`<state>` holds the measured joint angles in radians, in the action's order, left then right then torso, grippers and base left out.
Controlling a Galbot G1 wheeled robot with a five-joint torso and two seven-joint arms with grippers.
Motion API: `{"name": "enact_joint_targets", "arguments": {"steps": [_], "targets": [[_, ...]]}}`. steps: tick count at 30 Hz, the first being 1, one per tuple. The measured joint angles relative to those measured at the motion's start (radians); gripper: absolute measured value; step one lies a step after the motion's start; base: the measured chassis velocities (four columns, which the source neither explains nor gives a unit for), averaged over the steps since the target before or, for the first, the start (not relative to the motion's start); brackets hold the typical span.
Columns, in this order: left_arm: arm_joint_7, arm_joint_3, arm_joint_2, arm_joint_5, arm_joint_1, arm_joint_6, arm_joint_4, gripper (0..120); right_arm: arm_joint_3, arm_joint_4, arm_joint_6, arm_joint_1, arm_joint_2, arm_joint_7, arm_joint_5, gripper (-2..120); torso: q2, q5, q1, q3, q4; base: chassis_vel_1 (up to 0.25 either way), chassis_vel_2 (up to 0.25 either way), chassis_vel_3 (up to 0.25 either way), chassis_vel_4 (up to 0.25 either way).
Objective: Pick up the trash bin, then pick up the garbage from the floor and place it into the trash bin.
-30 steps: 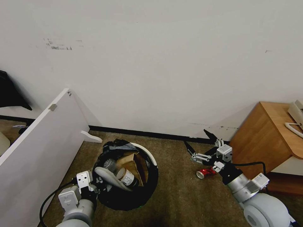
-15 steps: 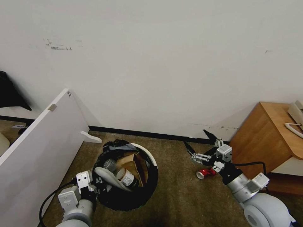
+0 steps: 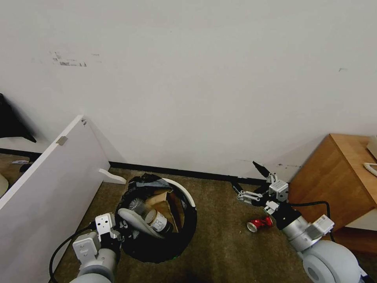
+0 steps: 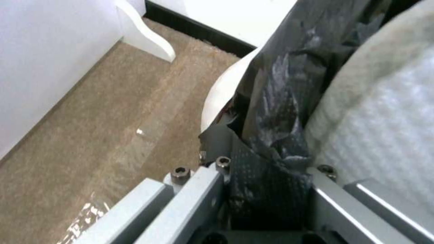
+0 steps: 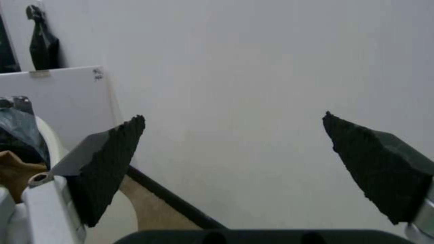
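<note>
A plain white wall (image 3: pixel 204 86) fills the far side, with faint dark scuffs high on its left and a black baseboard (image 3: pixel 176 171) along its foot. The floor is brown carpet (image 3: pixel 224 243). On the left a white panel (image 3: pixel 43 188) stands edge-on to the wall, its curved white foot (image 3: pixel 112 177) on the carpet. On the right sits a wooden cabinet (image 3: pixel 333 184). The light is even and soft.
</note>
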<state>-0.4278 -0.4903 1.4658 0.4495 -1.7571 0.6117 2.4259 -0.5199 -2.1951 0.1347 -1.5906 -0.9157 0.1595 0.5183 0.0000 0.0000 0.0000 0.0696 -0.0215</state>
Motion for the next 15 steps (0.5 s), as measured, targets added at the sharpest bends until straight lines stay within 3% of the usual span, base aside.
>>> {"name": "enact_joint_targets", "arguments": {"steps": [15], "targets": [[0.0, 0.001, 0.003, -0.001, 0.0, -0.001, -0.002, 0, 0.005, 0.004, 0.01, -0.002, 0.0, -0.003, 0.0, 100, 0.0, 0.0, 0.0, 0.0, 0.0, -0.064, 0.059, 0.062, -0.054]]}}
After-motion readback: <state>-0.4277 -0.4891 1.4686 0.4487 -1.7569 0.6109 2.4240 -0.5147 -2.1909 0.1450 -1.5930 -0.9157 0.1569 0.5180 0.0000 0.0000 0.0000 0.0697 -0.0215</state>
